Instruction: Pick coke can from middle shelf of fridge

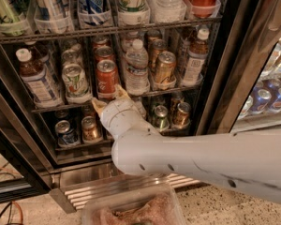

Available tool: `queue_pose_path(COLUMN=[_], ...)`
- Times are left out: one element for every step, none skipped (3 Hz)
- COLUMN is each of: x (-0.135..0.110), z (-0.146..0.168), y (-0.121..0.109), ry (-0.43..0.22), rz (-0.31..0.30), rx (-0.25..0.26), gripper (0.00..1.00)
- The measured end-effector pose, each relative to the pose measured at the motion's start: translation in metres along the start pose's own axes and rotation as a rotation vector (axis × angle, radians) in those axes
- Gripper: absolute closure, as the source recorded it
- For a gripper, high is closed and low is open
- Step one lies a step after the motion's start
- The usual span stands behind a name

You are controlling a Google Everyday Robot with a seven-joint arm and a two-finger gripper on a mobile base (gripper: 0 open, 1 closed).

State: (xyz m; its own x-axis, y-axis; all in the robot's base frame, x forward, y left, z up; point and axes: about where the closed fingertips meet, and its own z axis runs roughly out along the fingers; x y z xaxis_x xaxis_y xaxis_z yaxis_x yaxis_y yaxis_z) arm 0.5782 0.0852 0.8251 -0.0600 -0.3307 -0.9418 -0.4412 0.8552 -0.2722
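The coke can (107, 78), red with a silver top, stands at the front of its row on the middle shelf (175, 89) of the fridge (216, 74), whose door is open. My gripper (110, 99) is just below and in front of the can, at the shelf's front edge. Its two tan fingertips (99, 106) are spread apart and hold nothing. More red cans stand behind the front one. The white arm reaches in from the lower right.
A white-and-green can (75, 81) stands left of the coke can and a water bottle (137, 68) right of it, then a gold-brown can (164, 67). Brown-drink bottles (35, 78) end the row. Cans fill the lower rack (91, 128). A clear plastic tub (131, 209) sits below the grille.
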Motion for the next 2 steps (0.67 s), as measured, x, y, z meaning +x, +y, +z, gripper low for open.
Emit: queue_pose_path(x=[0.005, 0.005], z=[0.002, 0.005], y=[-0.012, -0.022], ry=[0.011, 0.01], rz=[0.008, 0.016], rx=[0.053, 0.088], gripper=[0.43, 0.43])
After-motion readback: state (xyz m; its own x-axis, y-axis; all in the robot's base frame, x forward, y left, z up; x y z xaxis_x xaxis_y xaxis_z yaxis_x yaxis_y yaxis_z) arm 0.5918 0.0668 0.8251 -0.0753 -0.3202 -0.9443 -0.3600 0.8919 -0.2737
